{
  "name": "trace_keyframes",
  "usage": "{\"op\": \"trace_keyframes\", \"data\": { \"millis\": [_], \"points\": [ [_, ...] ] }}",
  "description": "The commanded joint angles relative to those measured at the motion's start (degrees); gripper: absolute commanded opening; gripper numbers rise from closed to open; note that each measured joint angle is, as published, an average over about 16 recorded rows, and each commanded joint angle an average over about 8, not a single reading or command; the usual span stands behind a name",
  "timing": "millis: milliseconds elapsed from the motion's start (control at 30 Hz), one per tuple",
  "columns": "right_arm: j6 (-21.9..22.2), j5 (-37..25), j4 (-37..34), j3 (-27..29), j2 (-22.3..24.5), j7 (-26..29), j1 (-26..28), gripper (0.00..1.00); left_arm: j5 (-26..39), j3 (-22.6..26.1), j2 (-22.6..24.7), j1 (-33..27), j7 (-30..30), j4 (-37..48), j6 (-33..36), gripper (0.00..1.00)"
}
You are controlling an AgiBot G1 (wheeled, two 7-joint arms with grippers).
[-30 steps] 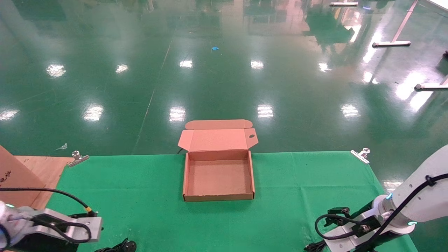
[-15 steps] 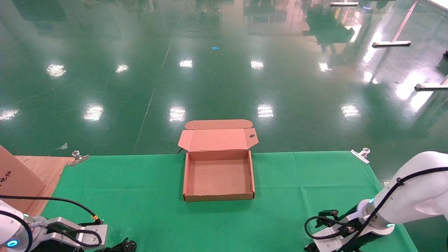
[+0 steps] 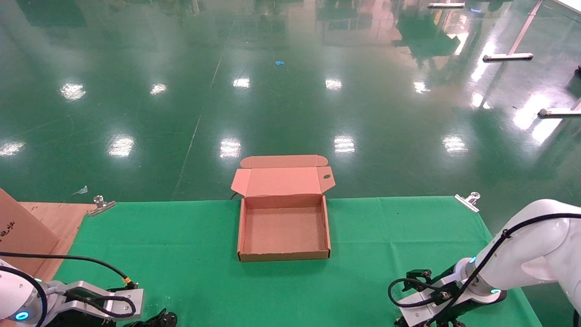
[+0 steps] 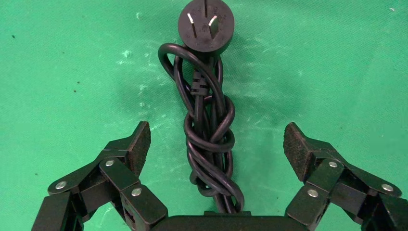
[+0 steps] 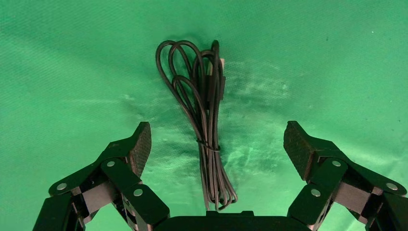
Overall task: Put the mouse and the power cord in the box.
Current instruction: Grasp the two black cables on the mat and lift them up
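Cardboard forms the box (image 3: 283, 229), which sits lid-open at the far middle of the green cloth (image 3: 190, 254). The left gripper (image 4: 216, 144) hangs low at the near left corner, fingers spread wide on either side of the power cord (image 4: 209, 139), which lies knotted in loops on the cloth with its round plug (image 4: 206, 25) pointing away. The right gripper (image 5: 216, 142) hovers at the near right, likewise spread, over a thin bundled cable (image 5: 204, 130); the mouse body cannot be seen.
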Motion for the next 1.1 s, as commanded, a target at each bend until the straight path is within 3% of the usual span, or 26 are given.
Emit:
{"op": "trace_keyframes", "data": {
  "millis": [33, 133, 167, 200, 1100],
  "points": [
    [0.5, 0.2, -1.4, 0.2, -0.5, -0.8, 0.1, 0.49, -0.1, -0.1, 0.3, -0.3, 0.8, 1.2, -0.2, 0.52],
    [0.8, 0.5, -2.7, 0.3, -0.9, -1.6, 0.3, 0.12, 0.1, 0.1, 0.6, -0.6, 1.8, 2.5, -0.4, 0.14],
    [0.9, 0.6, -3.0, 0.4, -1.0, -1.8, 0.4, 0.02, 0.2, 0.1, 0.6, -0.8, 2.2, 2.9, -0.5, 0.03],
    [1.0, 0.6, -3.4, 0.4, -1.1, -2.1, 0.4, 0.0, 0.3, 0.2, 0.7, -0.9, 2.5, 3.3, -0.7, 0.0],
    [1.8, 1.7, -7.3, 1.2, -1.6, -5.3, 1.2, 0.0, 0.7, 0.4, 1.3, -3.0, 7.4, 8.9, -2.5, 0.0]
  ]
}}
